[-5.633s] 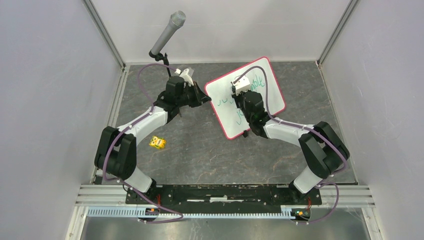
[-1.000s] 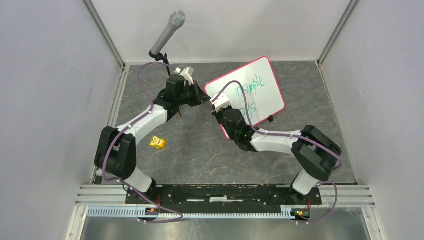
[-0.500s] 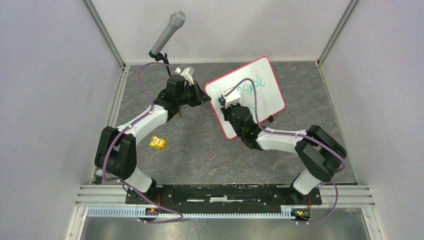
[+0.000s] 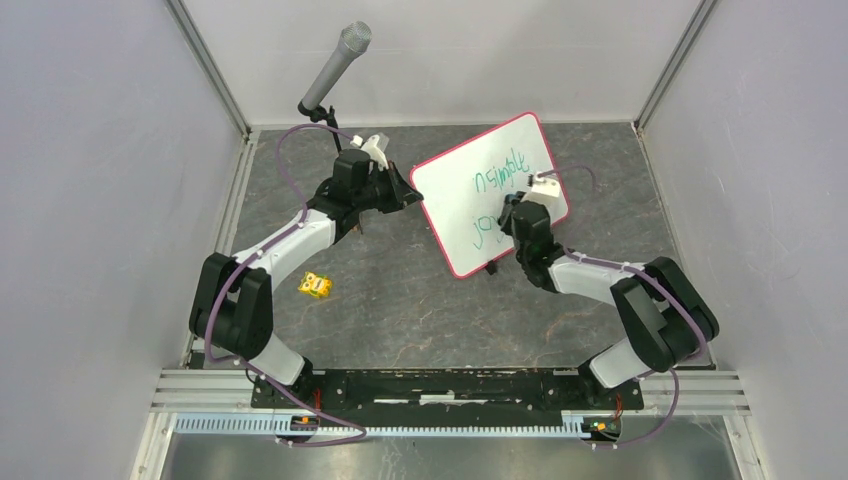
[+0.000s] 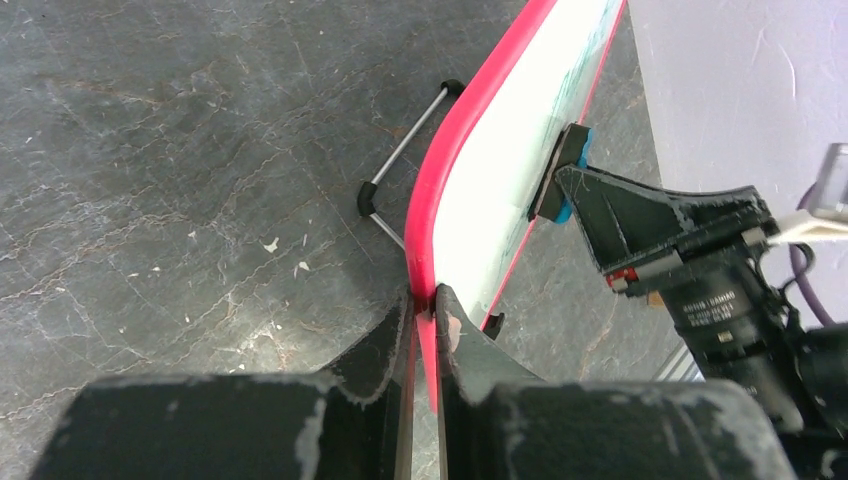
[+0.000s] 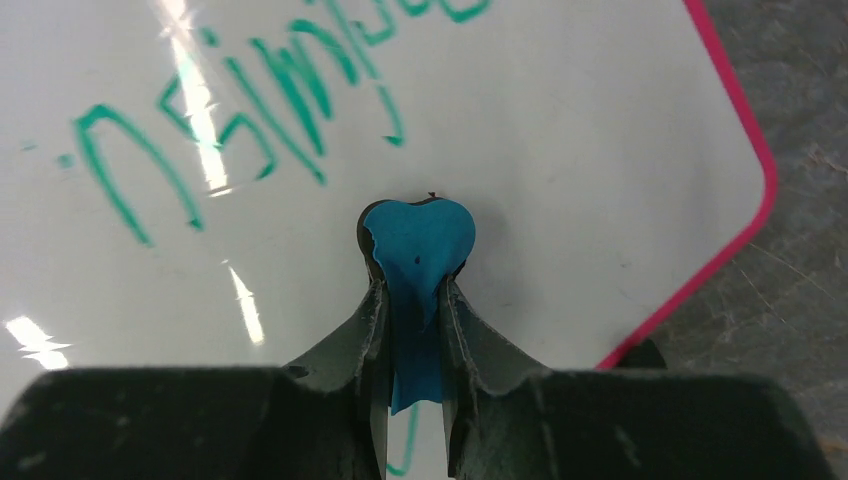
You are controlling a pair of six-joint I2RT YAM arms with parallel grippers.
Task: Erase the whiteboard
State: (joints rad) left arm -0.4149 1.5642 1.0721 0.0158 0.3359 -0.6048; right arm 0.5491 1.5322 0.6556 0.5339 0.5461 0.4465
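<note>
The whiteboard [image 4: 480, 185] stands tilted on the dark table, white with a pink-red frame and green handwriting [image 4: 500, 172]. My left gripper [image 4: 412, 198] is shut on its left frame edge; in the left wrist view the fingers pinch the pink frame [image 5: 440, 200] at the gripper [image 5: 424, 300]. My right gripper [image 4: 512, 212] is shut on a small blue eraser [image 6: 418, 250], pressed against the board face [image 6: 560, 140] near its right side. Green marks [image 6: 250, 120] lie up and left of the eraser. The eraser also shows in the left wrist view [image 5: 565, 180].
A grey microphone [image 4: 335, 68] stands at the back left. A small yellow object [image 4: 316, 285] lies on the table near the left arm. The board's wire foot [image 5: 400, 160] rests on the table. Grey walls close in both sides.
My right gripper with the eraser has swept from the board's left part to its right side. Green marks on the lower middle show again. The left gripper has held still.
</note>
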